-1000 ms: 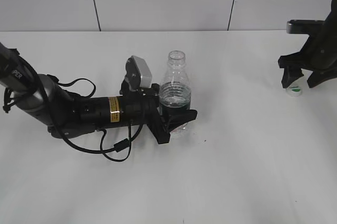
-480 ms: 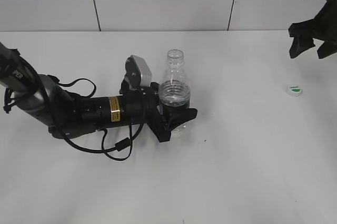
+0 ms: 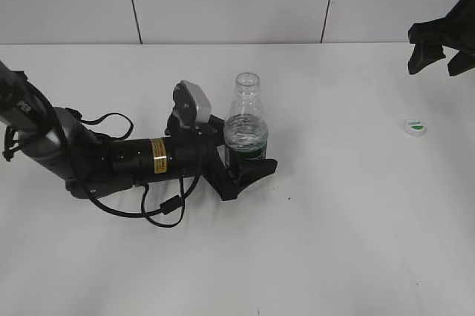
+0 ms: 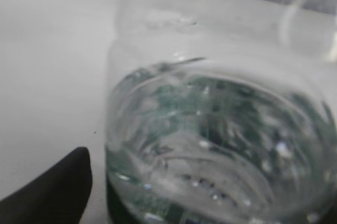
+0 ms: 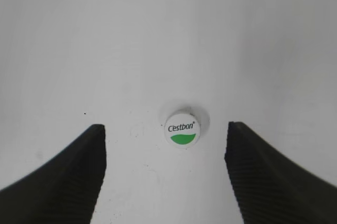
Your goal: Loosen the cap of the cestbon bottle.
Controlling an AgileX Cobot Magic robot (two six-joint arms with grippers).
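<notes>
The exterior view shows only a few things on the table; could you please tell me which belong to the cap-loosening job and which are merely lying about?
Part of the job:
- cestbon bottle, upright, neck bare
- cap, off, lying on the table
- left gripper, beside the bottle
- right gripper, raised above the cap

Lying about:
- nothing else visible

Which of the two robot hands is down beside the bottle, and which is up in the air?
The left hand lies low around the cestbon bottle. The right hand hangs raised, empty, above the cap on the table.
</notes>
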